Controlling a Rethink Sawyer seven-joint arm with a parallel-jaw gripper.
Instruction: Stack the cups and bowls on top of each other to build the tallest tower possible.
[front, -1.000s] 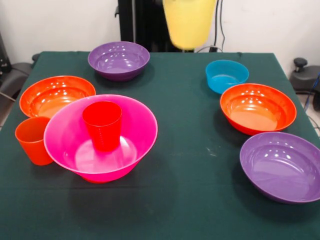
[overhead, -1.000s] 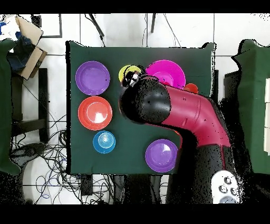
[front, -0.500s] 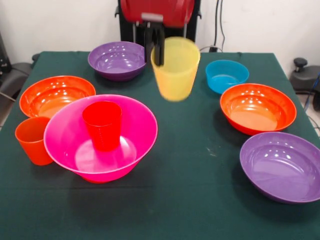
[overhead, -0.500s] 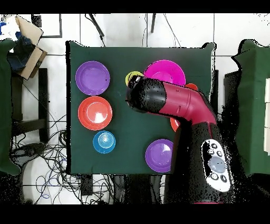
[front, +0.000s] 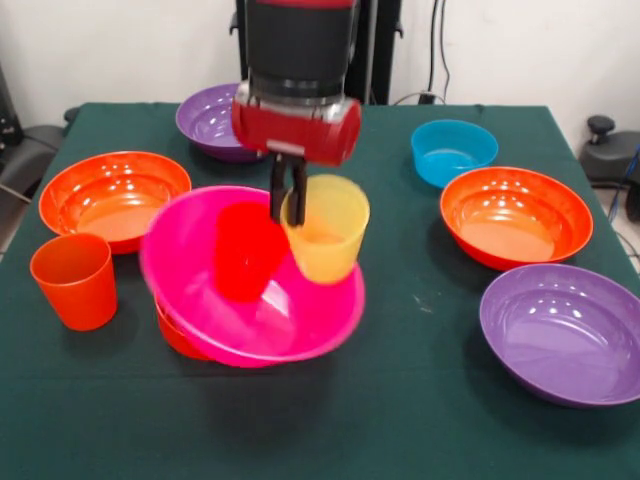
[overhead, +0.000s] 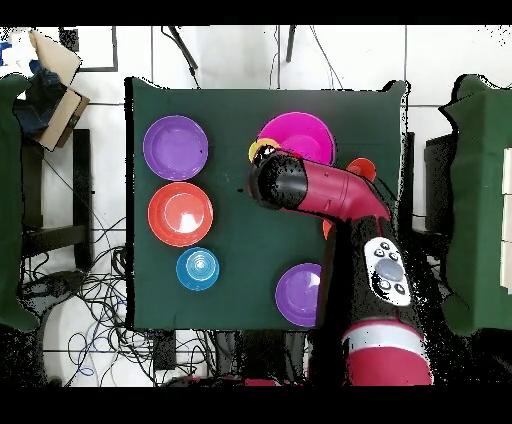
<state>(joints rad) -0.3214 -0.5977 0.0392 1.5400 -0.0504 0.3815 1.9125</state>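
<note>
My gripper (front: 290, 200) is shut on the left rim of the yellow cup (front: 325, 232), which hangs upright over the right side of the big pink bowl (front: 200, 300). The cup's base looks to be touching the bowl's inside. The pink bowl is tipped and blurred, with a blurred red cup (front: 247, 250) inside it. A small orange bowl (front: 176, 336) peeks out from under its left side. The orange cup (front: 75, 280) stands to the left. From overhead, the arm (overhead: 315, 190) covers the yellow cup's rim (overhead: 257, 150) beside the pink bowl (overhead: 295, 132).
A wide orange bowl (front: 112, 190) sits at the left and a purple bowl (front: 205, 120) behind the arm. On the right are a blue bowl (front: 452, 150), an orange bowl (front: 515, 215) and a purple bowl (front: 565, 330).
The gripper has come down and to the left with the yellow cup, into the pink bowl. The pink bowl has slid right and tipped, showing the small orange bowl beneath.
</note>
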